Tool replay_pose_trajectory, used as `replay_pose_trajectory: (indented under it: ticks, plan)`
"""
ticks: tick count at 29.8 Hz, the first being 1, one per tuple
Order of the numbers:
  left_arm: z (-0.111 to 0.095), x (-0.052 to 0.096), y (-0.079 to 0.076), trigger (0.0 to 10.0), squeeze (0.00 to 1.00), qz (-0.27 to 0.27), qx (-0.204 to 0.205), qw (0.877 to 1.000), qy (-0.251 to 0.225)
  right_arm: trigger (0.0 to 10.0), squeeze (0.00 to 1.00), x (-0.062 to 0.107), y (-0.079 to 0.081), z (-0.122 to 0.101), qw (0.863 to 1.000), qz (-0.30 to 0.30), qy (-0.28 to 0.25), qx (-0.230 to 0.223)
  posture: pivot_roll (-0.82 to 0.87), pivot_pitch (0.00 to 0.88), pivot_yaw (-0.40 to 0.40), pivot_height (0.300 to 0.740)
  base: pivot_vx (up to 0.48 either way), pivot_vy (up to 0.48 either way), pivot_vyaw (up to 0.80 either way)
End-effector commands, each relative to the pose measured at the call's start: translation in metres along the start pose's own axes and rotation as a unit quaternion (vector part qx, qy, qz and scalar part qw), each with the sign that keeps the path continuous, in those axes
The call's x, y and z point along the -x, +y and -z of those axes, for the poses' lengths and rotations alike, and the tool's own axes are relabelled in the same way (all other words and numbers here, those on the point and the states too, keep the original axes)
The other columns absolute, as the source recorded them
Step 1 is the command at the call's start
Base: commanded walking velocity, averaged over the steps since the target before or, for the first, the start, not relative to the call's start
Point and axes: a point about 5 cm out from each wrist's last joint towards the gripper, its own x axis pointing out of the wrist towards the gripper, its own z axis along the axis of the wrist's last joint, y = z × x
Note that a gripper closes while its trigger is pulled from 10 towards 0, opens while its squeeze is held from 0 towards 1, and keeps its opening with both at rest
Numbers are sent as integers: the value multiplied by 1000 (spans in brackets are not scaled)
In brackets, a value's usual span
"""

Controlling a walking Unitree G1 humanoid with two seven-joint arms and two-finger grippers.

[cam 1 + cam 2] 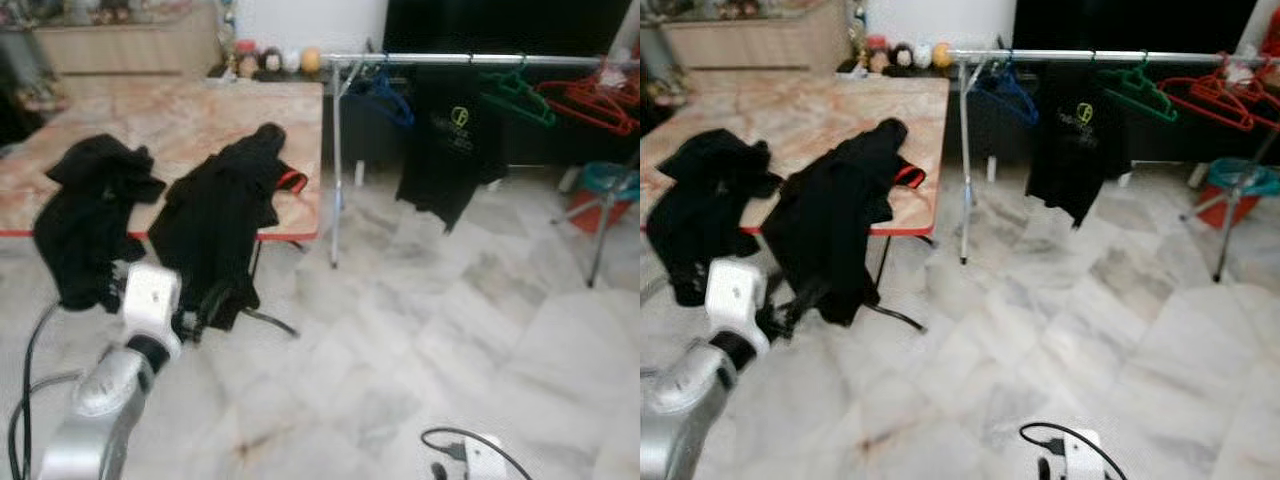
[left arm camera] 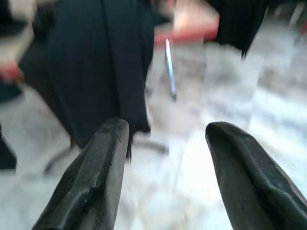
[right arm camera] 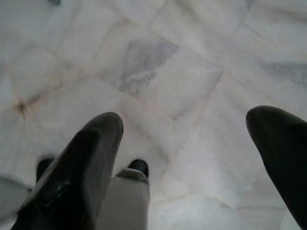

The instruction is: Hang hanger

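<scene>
Left gripper (image 2: 165, 139) was up in front of the robot with its two black fingers (image 2: 91, 177) spread wide and nothing between them, aimed at the hem of a black garment with a red trim (image 1: 225, 215) that drooped over the front edge of the marbled pink surface with the red rim (image 1: 190, 125). In the head views the silver left arm (image 1: 110, 400) reached toward that hanging cloth, and the gripper sat just beside its lower edge; I couldn't tell if it touched.

Right gripper (image 3: 184, 129) hung low and pointed at the pale marble floor (image 1: 430, 330), fingers also wide apart and empty.

Hangers were all over on the silver clothes rail (image 1: 470, 60), well apart from both grippers: a blue plastic hanger (image 1: 385, 95) near the rail's left post, a green plastic hanger (image 1: 515, 95) further along, and a bunch of red plastic hangers (image 1: 590, 100) toward the right end. A black T-shirt with a yellowish logo (image 1: 450, 150) hung on the rail between the blue and green ones.

A second crumpled black garment (image 1: 90, 215) lay on the surface's left part and spilled over its front edge too. Behind the surface a few small round things (image 1: 275, 60) sat in a row, too blurry to identify. A teal and red tub (image 1: 605, 190) stood on the floor under the rail's right end.
</scene>
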Motion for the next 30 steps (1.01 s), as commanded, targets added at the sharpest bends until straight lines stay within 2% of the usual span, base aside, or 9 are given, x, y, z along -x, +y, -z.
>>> replay_pose_trajectory:
  ticks: [1,2,3,4,5,8,12,13,30]
  plan:
    - [20,-3,5,10000,0,-8,-7,999,35,10000,0,0,4,-1,1000,-5,-2,-2,110,0,-11,740,0,0,0]
    - [20,-3,5,10000,0,-8,-7,999,35,10000,0,0,4,-1,1000,-5,-2,-2,110,0,-11,740,0,0,0]
    - [41,-4,6,10000,0,-12,3,998,67,10000,0,0,4,-1,1000,-5,-2,-2,108,0,-11,740,0,0,0]
    - [41,-4,6,10000,0,-12,3,998,67,10000,0,0,4,-1,1000,-5,-2,-2,108,0,-11,740,0,0,0]
    - [65,-7,3,10000,0,-11,13,994,106,10000,0,-1,4,-1,1000,-5,-2,-2,106,0,-14,740,0,0,0]
    - [89,-13,-3,10000,0,-7,27,989,147,10000,0,-1,3,-2,1000,-4,-3,-2,108,0,-18,740,0,0,0]
    - [105,-16,-6,10000,0,-8,33,983,180,10000,0,-1,3,-2,1000,-4,-3,-1,103,0,-17,740,0,0,0]
    - [123,-15,-10,10000,0,-20,34,974,225,10000,0,-1,4,-2,1000,-4,-4,-2,95,0,-16,740,0,0,0]
    - [145,-9,-17,10000,0,-63,71,961,258,10000,0,0,7,-1,1000,-2,-5,-13,71,0,5,740,0,0,0]
